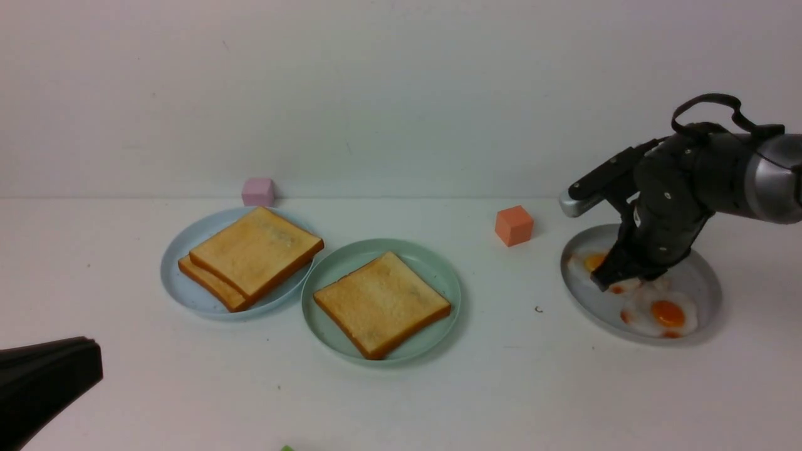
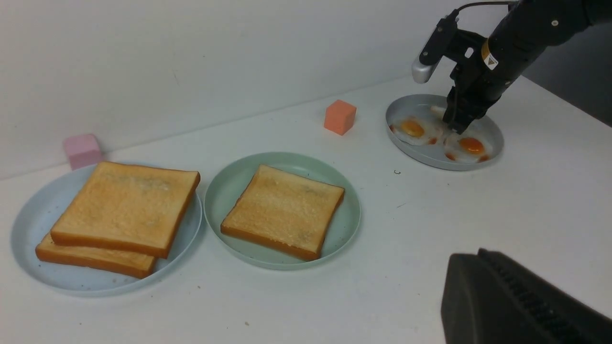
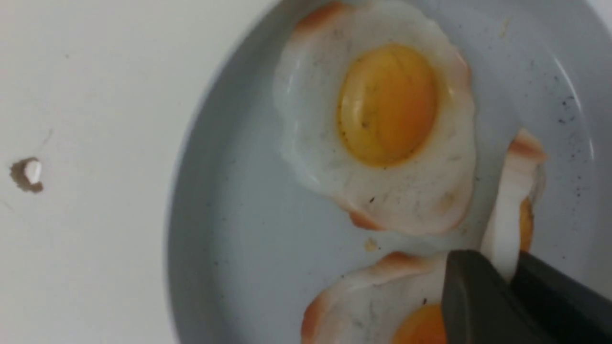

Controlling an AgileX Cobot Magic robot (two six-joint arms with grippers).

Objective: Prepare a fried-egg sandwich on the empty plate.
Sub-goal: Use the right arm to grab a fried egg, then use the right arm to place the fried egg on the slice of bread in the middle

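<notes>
On the left, two golden toast slices are lying one over the other on the pale blue plate (image 1: 177, 285), and the top one (image 1: 257, 247) is poking out past the rim. A pink block (image 1: 258, 192) is sitting just behind that plate. The left claw (image 2: 483, 255) is pressing its fingers together and pinching nothing. Next comes the mint-green plate (image 1: 326, 338), and one toast slice (image 1: 382, 300) is lying flat on it, so the bottom of the sandwich looks ready. An orange block (image 1: 514, 225) is sitting between that plate and the grey plate (image 1: 583, 307) on the right. Over the grey plate, the right claw (image 3: 509, 267) is pinching a fried egg (image 3: 508, 215) that is folding up between its fingers, and two more fried eggs are lying flat beside it. The job now seems to be picking up the egg. The next move is needing a gentle lift, then a trip over to the mint-green plate to lay the egg on the toast. The floppy egg might be slipping out or staying folded, so slow is good.
</notes>
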